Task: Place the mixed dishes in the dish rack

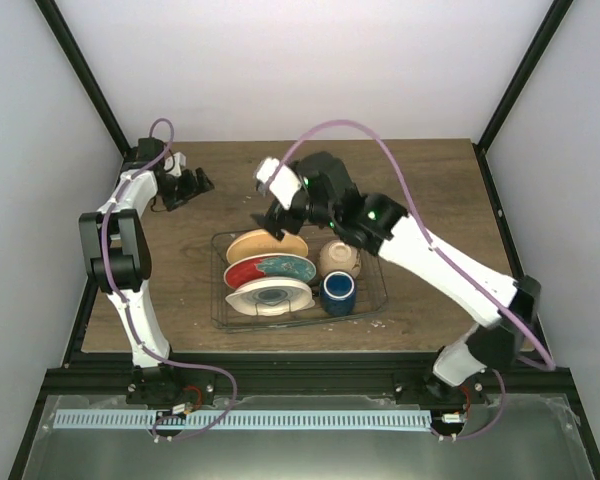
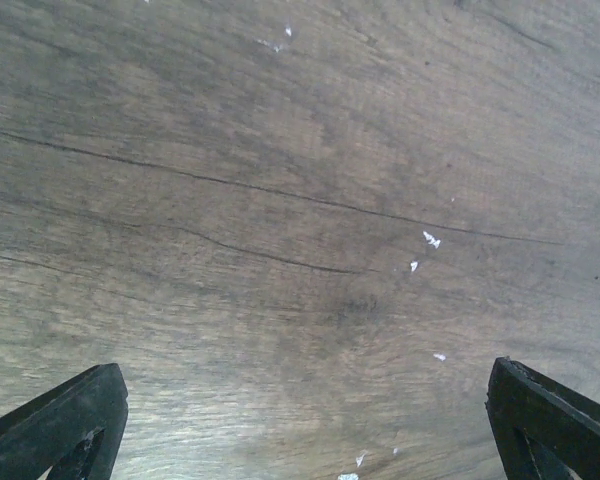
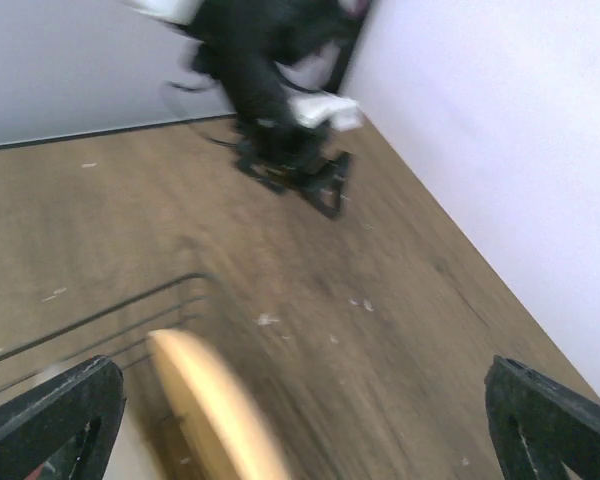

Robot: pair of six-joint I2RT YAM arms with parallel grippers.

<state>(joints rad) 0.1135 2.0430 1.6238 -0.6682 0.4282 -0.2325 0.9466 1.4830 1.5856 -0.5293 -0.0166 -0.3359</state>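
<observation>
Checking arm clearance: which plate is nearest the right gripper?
The orange-yellow plate, rearmost of the three in the rack, directly under the open right gripper.

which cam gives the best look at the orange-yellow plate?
Top external: the orange-yellow plate shows most of its face, standing in the dish rack. Right wrist catches only its blurred rim. Left wrist shows only table.
</observation>
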